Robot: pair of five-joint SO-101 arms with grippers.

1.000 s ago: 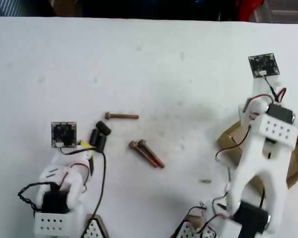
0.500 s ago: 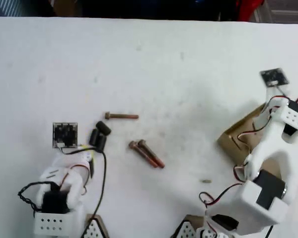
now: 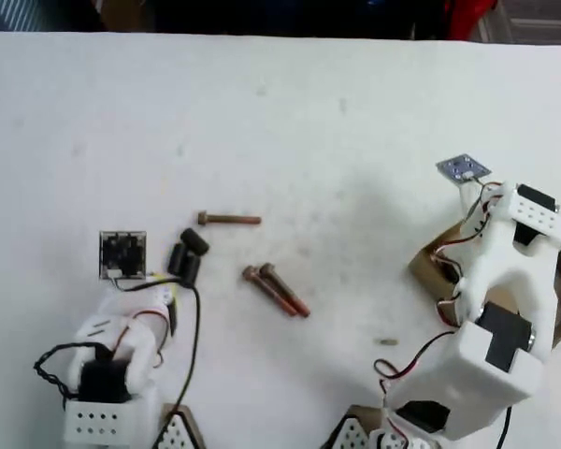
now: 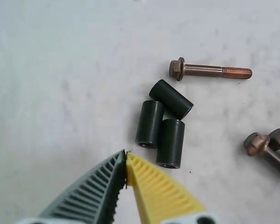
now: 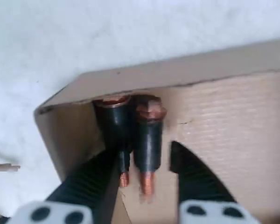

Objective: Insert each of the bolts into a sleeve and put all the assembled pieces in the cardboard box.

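Metal by the look of them, the bolts (image 4: pixel 210 71) should be stiff, weighty for their bulk and ready to roll on the table (image 3: pixel 355 140). A hold across the plain shank, close under the head, seems safest. The sleeves (image 4: pixel 149 124) are hard black tubes, smooth and likely slippery, best pinched across the middle of the barrel. Three sleeves lie bunched together far from the cardboard box (image 5: pixel 224 116). Three loose bolts lie on the box's side of them, all well apart from the box. Two assembled pieces (image 5: pixel 149 135) lie side by side inside the box, heads against its wall. The right pincer (image 5: pixel 144 151) hangs over the box with its jaws spread wide, one of the pieces between them, and appears to press on nothing. The left pincer (image 4: pixel 126 163) is far from the box, just beside the sleeves, its jaws together and holding nothing.
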